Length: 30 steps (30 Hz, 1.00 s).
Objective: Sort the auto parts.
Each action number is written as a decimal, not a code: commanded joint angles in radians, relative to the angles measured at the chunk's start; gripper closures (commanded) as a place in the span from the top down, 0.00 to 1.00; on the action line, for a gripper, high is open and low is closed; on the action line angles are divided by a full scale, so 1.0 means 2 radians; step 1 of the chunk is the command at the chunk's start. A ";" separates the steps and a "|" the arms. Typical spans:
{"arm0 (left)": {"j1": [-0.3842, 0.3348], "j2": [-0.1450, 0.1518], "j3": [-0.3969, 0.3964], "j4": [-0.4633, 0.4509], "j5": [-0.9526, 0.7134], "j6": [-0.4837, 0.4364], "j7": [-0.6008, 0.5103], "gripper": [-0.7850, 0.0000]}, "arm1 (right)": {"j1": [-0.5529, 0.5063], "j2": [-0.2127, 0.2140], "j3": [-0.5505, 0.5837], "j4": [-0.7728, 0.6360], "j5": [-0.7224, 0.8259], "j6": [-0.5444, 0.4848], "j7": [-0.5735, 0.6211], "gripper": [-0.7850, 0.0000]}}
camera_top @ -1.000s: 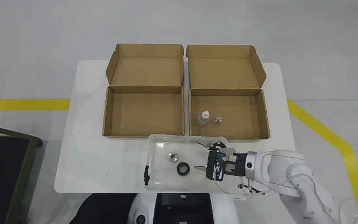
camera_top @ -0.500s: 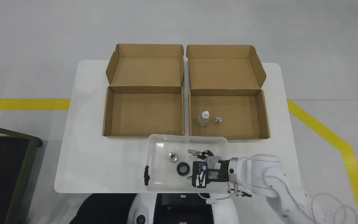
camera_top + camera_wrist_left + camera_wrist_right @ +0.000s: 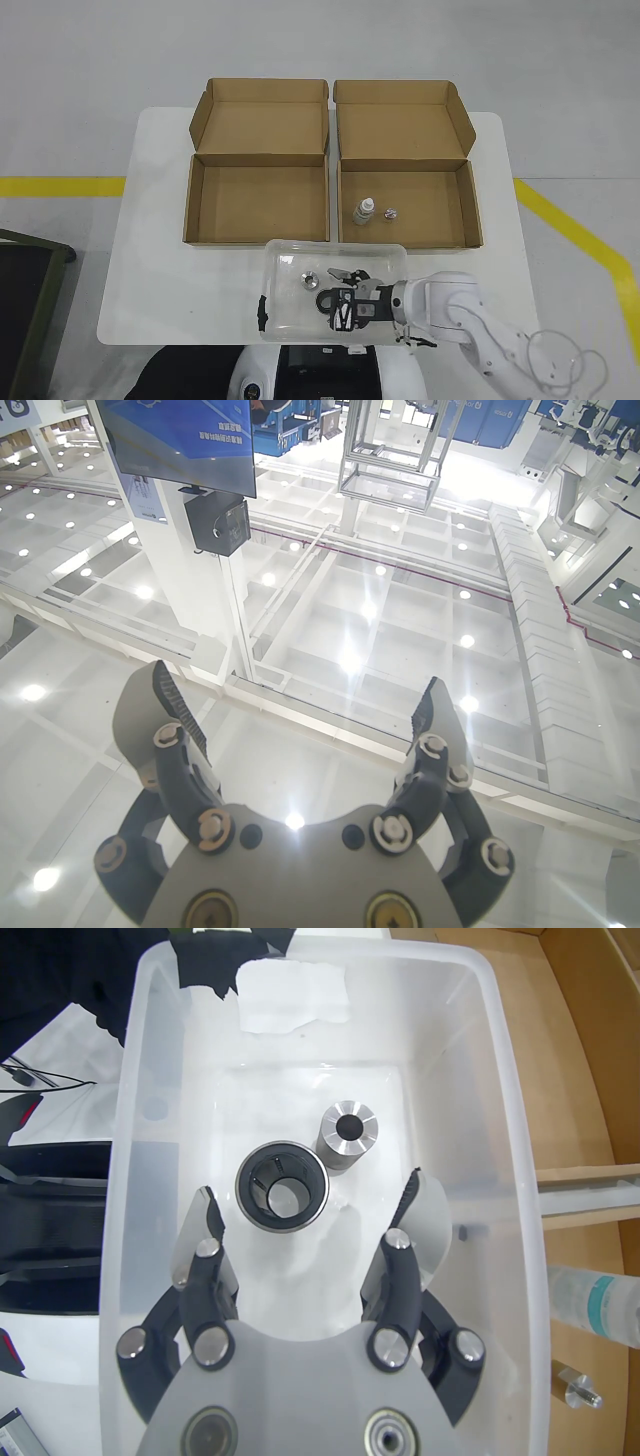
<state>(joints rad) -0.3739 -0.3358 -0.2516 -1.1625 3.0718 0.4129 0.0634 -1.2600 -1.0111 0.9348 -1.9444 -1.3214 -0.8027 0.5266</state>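
A clear plastic bin (image 3: 280, 262) at the table's front holds two parts: a black ring bearing (image 3: 281, 1186) and a slotted silver cylinder (image 3: 348, 1135). From above, the silver cylinder (image 3: 311, 280) stands left of the bearing (image 3: 326, 300). My right gripper (image 3: 312, 1193) is open inside the bin, its fingertips on either side of the bearing without touching it; from above, the right gripper (image 3: 331, 288) is at the bin's middle. My left gripper (image 3: 295, 695) is open with nothing in it and points up at a ceiling.
Two open cardboard boxes stand behind the bin: the left box (image 3: 256, 236) has nothing in it, the right box (image 3: 470, 215) holds a small bottle-shaped part (image 3: 364, 210) and a silver stud (image 3: 391, 212). The bin's walls (image 3: 517, 1208) stand close beside my right fingers.
My right gripper has moved left along the bin, from its right end to the bearing, staying open. The parts have not moved.
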 commanded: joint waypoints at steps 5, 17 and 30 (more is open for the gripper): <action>0.000 0.000 0.000 0.000 0.000 0.000 0.000 1.00 | 0.011 -0.004 -0.013 0.016 -0.002 0.005 -0.003 0.79; 0.000 0.000 0.000 0.000 0.000 0.000 0.000 1.00 | 0.029 -0.012 -0.041 0.043 -0.010 0.013 -0.007 0.54; 0.000 0.000 0.000 0.000 0.000 0.000 0.000 1.00 | 0.033 -0.012 -0.037 0.043 0.005 0.002 -0.015 0.00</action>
<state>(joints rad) -0.3739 -0.3358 -0.2516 -1.1625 3.0718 0.4129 0.0634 -1.1942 -1.0356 0.8583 -1.8567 -1.3144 -0.7954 0.4974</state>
